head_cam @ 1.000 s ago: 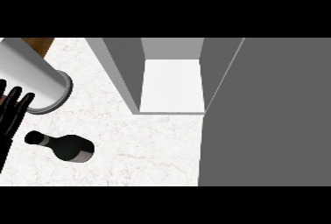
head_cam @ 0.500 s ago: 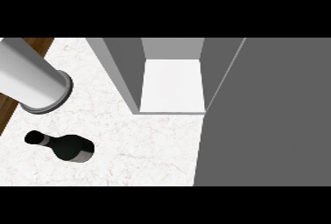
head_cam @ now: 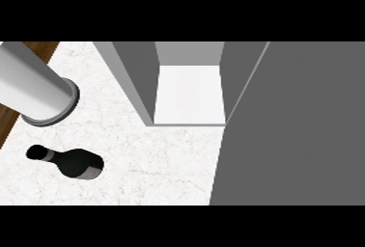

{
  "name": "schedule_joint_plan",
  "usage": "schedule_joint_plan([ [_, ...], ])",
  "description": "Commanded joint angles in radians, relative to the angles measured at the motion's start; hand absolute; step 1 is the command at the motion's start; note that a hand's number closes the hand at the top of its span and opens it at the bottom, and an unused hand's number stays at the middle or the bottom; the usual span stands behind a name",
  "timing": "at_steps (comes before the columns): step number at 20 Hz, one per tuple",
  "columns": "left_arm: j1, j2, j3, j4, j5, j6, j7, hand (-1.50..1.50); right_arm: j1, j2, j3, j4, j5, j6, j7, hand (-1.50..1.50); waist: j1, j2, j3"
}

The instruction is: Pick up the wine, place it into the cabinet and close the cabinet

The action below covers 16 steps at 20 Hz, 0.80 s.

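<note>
The wine bottle [head_cam: 68, 163] is black and stands upright on the white marbled counter [head_cam: 149, 164] at the lower left, seen from above with its neck towards the left. A grey cylinder stands at the upper left, and its rimmed base rests on the counter above and left of the bottle, apart from it. No hand shows anywhere. The cabinet [head_cam: 189, 91] is open, with a bare white shelf inside, to the upper right of the bottle.
The open cabinet door [head_cam: 292, 125] is a wide grey panel that fills the right side of the view. The cabinet's grey side wall [head_cam: 132, 77] runs down to the counter. A brown strip [head_cam: 8, 120] marks the counter's left edge.
One second ago black fingers showed at the left edge below the cylinder; they have gone out of view. The bottle and the cabinet have not moved.
</note>
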State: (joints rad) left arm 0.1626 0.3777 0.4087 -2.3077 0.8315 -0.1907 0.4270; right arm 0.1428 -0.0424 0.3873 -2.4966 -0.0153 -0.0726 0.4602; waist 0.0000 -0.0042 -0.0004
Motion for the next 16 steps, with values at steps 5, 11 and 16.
schedule_joint_plan([
  [5, 0.005, -0.003, 0.023, -0.033, -0.011, 0.020, 0.052, -1.50, 0.068, -0.047, 0.078, -0.185, 0.110, -0.046, 0.053, -1.50, -0.007, -0.001, 0.000],
  [11, -0.027, -0.042, -0.033, 0.046, -0.093, -0.027, 0.006, -1.50, -0.094, -0.055, 0.035, -0.196, 0.116, -0.117, 0.220, -1.50, -0.008, 0.001, -0.001],
  [16, -0.057, -0.070, -0.055, 0.164, -0.186, -0.060, -0.056, -1.50, -0.092, -0.060, 0.118, -0.193, 0.169, -0.155, 0.192, -1.50, -0.018, 0.001, -0.002],
])
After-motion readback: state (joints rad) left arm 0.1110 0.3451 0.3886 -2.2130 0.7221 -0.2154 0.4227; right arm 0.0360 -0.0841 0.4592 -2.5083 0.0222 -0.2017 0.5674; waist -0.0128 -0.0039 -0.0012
